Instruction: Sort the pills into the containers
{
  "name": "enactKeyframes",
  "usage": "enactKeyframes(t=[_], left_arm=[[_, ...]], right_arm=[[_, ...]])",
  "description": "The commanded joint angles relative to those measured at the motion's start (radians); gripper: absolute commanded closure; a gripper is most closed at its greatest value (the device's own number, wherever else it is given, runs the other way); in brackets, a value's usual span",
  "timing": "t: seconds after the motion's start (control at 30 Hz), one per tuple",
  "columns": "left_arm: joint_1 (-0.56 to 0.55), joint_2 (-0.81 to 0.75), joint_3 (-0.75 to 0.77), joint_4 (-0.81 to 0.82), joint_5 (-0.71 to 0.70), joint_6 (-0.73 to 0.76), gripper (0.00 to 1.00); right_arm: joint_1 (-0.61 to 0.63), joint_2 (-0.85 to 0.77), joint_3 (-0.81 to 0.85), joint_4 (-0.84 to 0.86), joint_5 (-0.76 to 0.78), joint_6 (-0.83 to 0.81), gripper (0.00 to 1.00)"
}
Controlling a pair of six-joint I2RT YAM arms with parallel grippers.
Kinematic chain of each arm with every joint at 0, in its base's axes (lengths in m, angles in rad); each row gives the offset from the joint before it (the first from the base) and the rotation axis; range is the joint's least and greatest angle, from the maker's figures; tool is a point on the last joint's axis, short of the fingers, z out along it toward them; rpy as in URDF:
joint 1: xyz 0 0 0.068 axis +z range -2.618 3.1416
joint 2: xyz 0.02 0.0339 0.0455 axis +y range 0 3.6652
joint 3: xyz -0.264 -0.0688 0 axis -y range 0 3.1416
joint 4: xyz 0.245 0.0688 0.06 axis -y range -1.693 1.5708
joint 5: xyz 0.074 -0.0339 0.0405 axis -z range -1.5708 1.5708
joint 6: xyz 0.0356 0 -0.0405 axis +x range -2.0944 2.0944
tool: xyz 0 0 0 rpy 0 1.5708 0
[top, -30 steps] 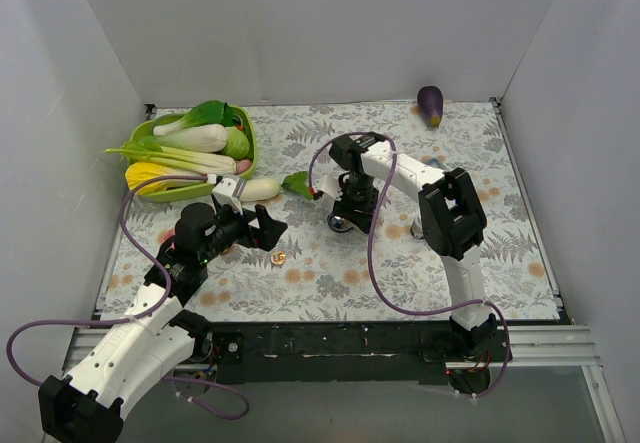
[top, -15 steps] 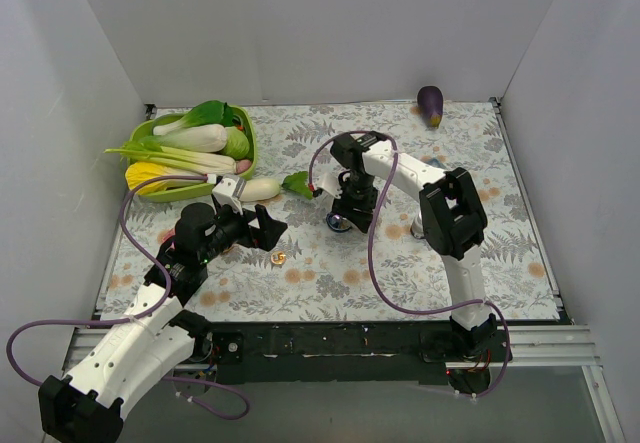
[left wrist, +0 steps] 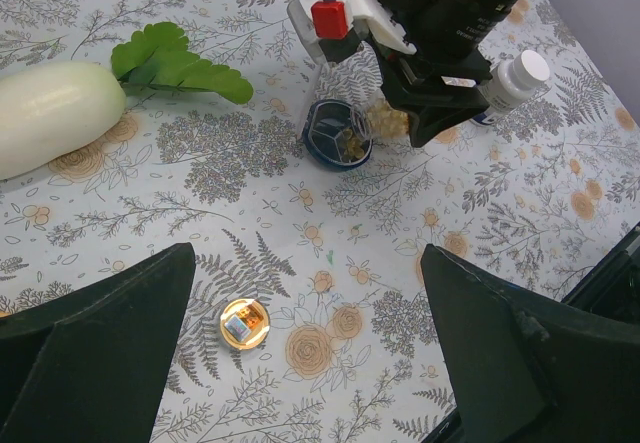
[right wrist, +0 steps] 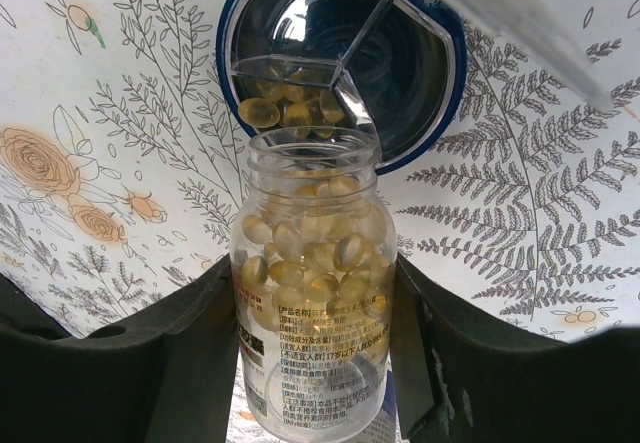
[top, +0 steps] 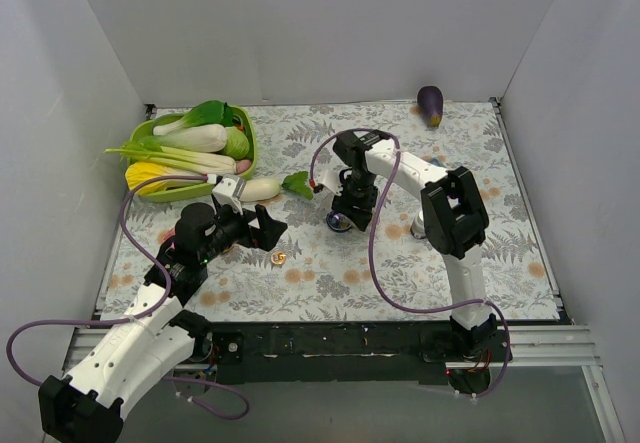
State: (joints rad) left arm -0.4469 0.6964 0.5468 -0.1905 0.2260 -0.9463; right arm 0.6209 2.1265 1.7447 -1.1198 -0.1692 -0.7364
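Observation:
My right gripper [right wrist: 315, 358] is shut on a clear pill bottle [right wrist: 315, 263] full of yellow softgels. The bottle is uncapped and tipped, its mouth over a round blue pill case [right wrist: 410, 83] with divided compartments. Several yellow pills [right wrist: 285, 108] lie in one compartment. The case also shows in the top view [top: 338, 224] and in the left wrist view [left wrist: 337, 134]. My left gripper [left wrist: 310, 353] is open and empty, above a small translucent orange round dish [left wrist: 244, 324] that has something small inside. The dish lies on the mat in the top view [top: 279, 257].
A white capped bottle [left wrist: 515, 81] stands just right of the right gripper. A green vegetable basket [top: 248, 153] sits at the back left, and a white radish with leaves [top: 262, 189] lies beside it. An eggplant [top: 430, 105] lies at the back right.
The right gripper with the bottle has shifted very slightly over the blue case. The left arm has not moved.

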Motion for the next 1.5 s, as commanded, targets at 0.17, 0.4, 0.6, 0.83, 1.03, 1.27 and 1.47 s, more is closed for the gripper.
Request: enactKeyframes(t=[0.17,0.4,0.6,0.83,1.03,1.27,1.47], left_arm=[[0.004,-0.008,0.022,-0.001,0.012,0.014,0.02],[0.004,-0.005,0.018,-0.003,0.01,0.011,0.02],[0.004,-0.002,0.013,0.0,0.006,0.003,0.02],[0.004,-0.018,0.005,-0.001,-0.013,-0.037,0.02],[0.005,-0.047,-0.027,-0.003,0.025,-0.166,0.02],[0.004,-0.014,-0.044,-0.017,0.056,-0.278,0.02],[0.004,0.08,-0.039,-0.064,0.056,-0.316,0.02]], right_arm=[[-0.019,-0.111,-0.043,0.049,-0.082,0.012,0.99],[-0.043,-0.187,-0.111,0.12,-0.151,0.026,0.99],[-0.076,-0.293,-0.2,0.222,-0.266,0.049,0.99],[-0.11,-0.502,-0.373,0.455,-0.427,0.101,0.99],[-0.125,-0.772,-0.621,0.739,-0.591,0.213,0.99],[-0.122,-1.195,-1.054,1.521,-0.63,0.652,0.99],[-0.057,-1.371,-1.152,1.644,-0.508,0.729,0.99]])
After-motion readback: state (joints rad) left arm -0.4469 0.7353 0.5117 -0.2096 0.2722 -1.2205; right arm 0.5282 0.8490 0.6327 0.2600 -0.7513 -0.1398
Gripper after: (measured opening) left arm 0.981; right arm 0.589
